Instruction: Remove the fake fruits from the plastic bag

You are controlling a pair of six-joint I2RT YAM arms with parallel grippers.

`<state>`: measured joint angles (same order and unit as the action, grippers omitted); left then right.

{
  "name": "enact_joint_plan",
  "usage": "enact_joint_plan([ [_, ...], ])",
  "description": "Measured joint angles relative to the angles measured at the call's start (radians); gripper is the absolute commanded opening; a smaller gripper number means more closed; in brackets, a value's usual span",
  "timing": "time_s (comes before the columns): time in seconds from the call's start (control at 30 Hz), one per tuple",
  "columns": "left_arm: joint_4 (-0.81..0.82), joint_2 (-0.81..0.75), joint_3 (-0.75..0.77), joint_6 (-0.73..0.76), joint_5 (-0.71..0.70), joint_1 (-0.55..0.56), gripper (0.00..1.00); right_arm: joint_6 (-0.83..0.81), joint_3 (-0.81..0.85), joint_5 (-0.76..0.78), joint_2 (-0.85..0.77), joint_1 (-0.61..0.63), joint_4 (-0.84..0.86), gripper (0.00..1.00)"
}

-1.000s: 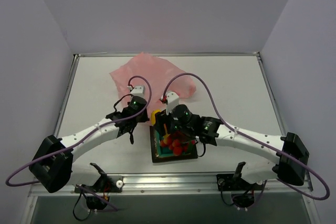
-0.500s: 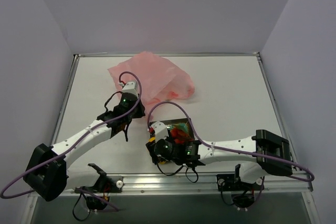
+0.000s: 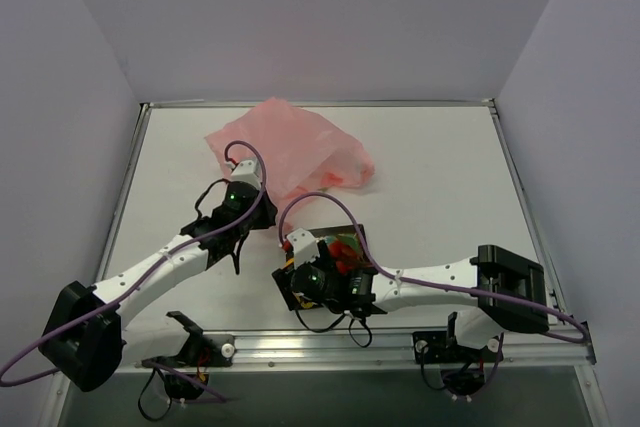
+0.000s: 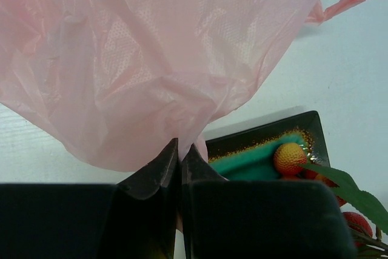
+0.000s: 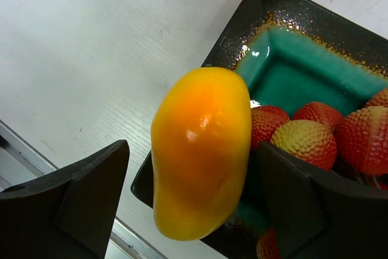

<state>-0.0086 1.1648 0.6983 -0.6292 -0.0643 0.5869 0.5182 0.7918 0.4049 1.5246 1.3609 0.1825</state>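
Note:
The pink plastic bag (image 3: 290, 147) lies crumpled at the back of the table. My left gripper (image 4: 183, 145) is shut on a fold of its near edge, and the bag (image 4: 151, 59) fills the upper left of that view. My right gripper (image 5: 193, 147) stands open at the near left corner of the teal dish (image 5: 291, 77). The yellow-orange mango (image 5: 200, 156) sits between its fingers over the dish's rim, with a gap on each side. Several bumpy red fruits (image 5: 364, 137) lie in the dish. A round orange fruit (image 4: 289, 158) shows in the left wrist view.
The dark-rimmed dish (image 3: 350, 237) sits near the front middle, just behind the metal front rail (image 3: 330, 347). White walls close the table on three sides. A green leaf (image 4: 339, 186) sticks out over the dish. Purple cables loop above both arms.
My right arm swung from the dish's far side to its near left corner with the mango, then widened its jaws. The left gripper held the bag's edge nearly still.

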Motion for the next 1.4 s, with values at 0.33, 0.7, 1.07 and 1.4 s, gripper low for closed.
enact_joint_plan([
  [0.33, 0.008, -0.003, 0.002, -0.011, 0.031, 0.0, 0.02, -0.081, 0.002, -0.023, -0.277, -0.084, -0.028, 0.1],
  [0.7, 0.037, -0.022, 0.069, -0.052, 0.099, -0.006, 0.02, -0.208, 0.051, -0.174, -0.098, -0.451, 0.168, 0.02],
  [1.07, 0.107, -0.033, 0.087, -0.091, 0.225, -0.063, 0.02, -0.232, 0.128, -0.229, 0.27, -0.563, 0.525, 0.11],
  [1.4, 0.117, -0.022, 0.127, -0.103, 0.328, -0.079, 0.02, -0.204, 0.26, -0.204, 0.474, -0.597, 0.729, 0.51],
])
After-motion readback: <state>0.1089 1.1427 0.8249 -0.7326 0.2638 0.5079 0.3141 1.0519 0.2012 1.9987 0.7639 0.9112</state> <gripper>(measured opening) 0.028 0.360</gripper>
